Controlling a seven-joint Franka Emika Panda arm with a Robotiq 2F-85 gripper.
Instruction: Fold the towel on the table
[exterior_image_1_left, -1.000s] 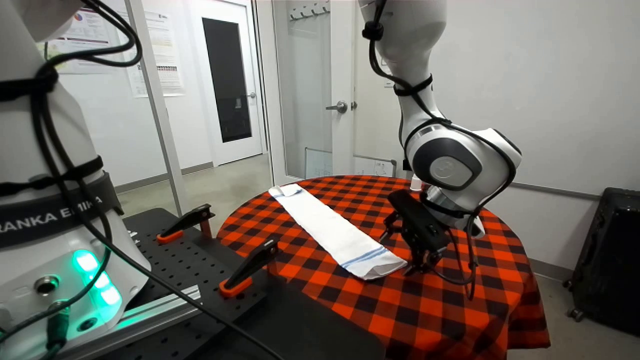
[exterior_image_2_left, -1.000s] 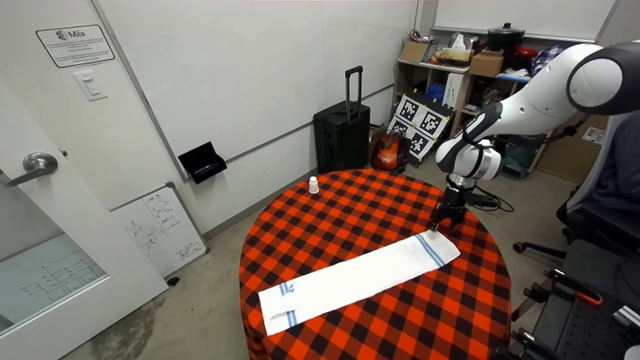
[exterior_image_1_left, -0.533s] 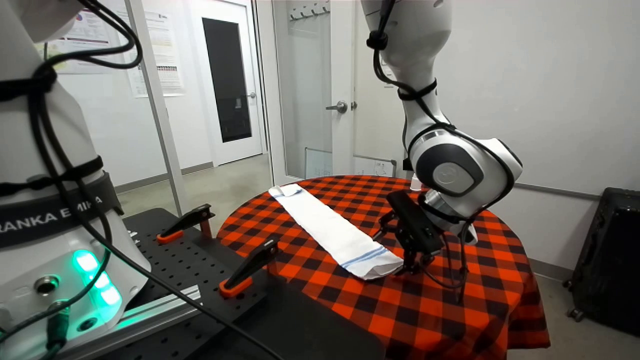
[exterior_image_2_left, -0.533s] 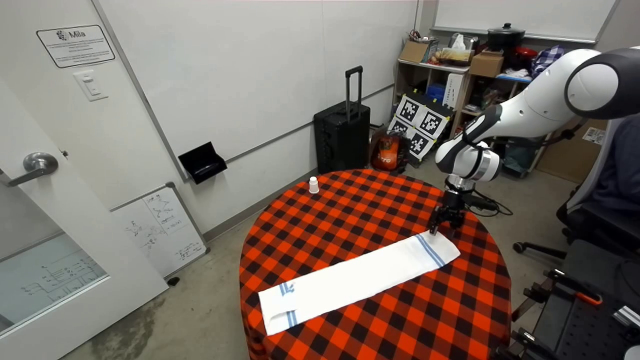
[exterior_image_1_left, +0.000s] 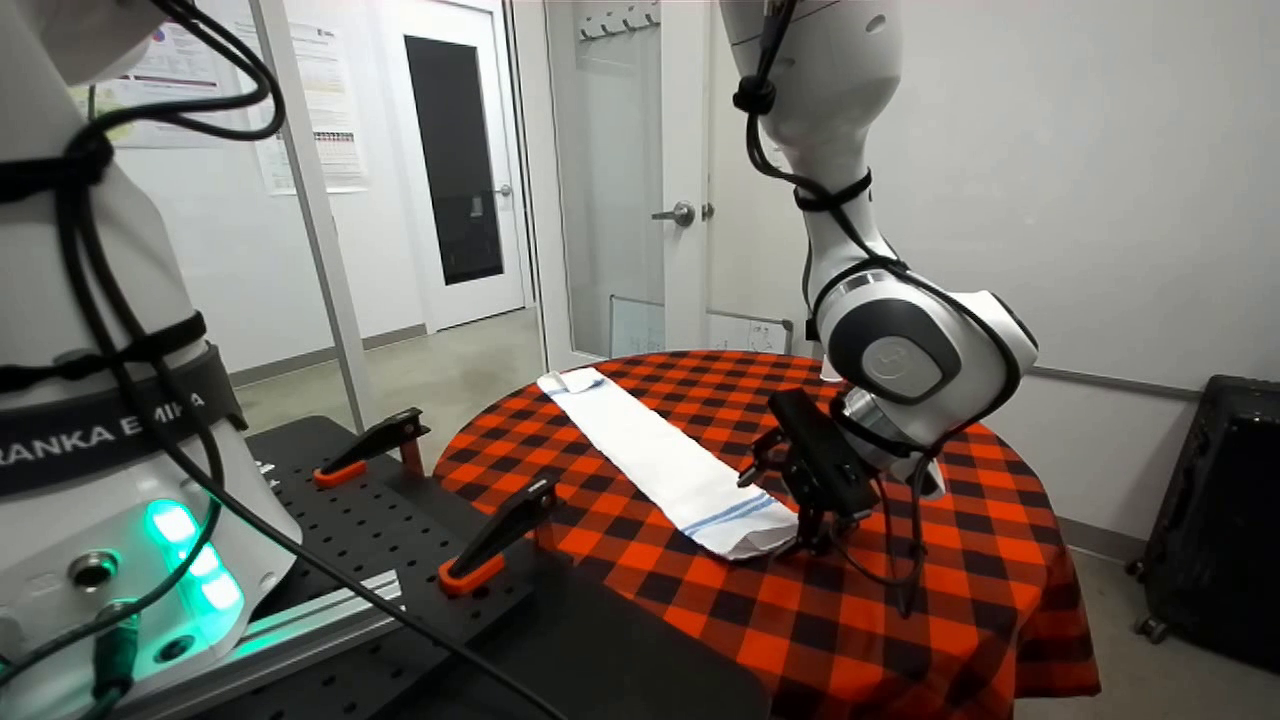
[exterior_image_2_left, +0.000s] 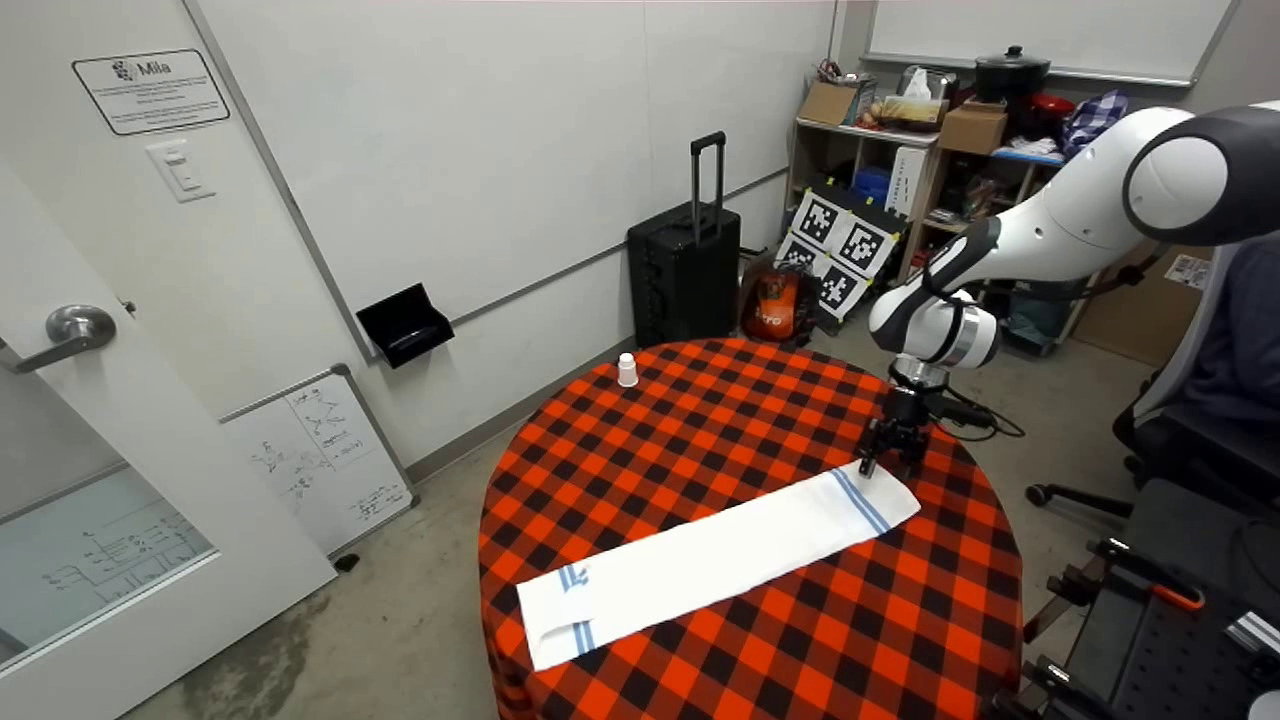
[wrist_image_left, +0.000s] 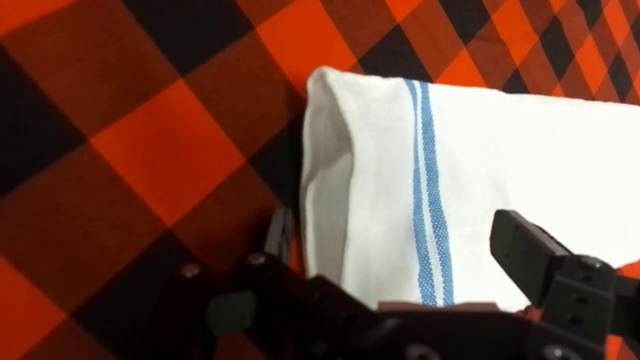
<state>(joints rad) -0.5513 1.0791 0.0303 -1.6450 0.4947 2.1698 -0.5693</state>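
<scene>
The towel (exterior_image_2_left: 715, 560) lies flat on the table (exterior_image_2_left: 740, 430) as a long, narrow white strip. Two blue stripes (wrist_image_left: 433, 195), one narrow and one wider, cross it at the end nearest the gripper (wrist_image_left: 390, 222). At that end the edge gapes slightly; the upper layer stops short of the lower and exposes the inside. The gripper jaws stand spread well apart. In the wrist view, one of the fingers (wrist_image_left: 517, 250) shows against the white cloth, inboard of the stripes; the other shows just outside the end edge, against the table. Contact between fingertips and cloth cannot be determined. The arm (exterior_image_1_left: 890, 350) angles down to the gripper. At the opposite end of the towel, a small turned-over flap interrupts the stripes. The table is round, with a red-and-black checkered covering. A perforated black workbench (exterior_image_1_left: 400, 530) stands near it and carries clamps (exterior_image_1_left: 500, 530) with orange parts. A small white container (exterior_image_2_left: 627, 371) stands upright near the table edge, well apart from the towel. Beyond the table stands a black suitcase (exterior_image_2_left: 685, 280), handle extended. Farther back, a tilted panel (exterior_image_2_left: 838, 250) bears square black-and-white markers, and shelves (exterior_image_2_left: 865, 131) hold a lidded black pot (exterior_image_2_left: 1012, 76).
</scene>
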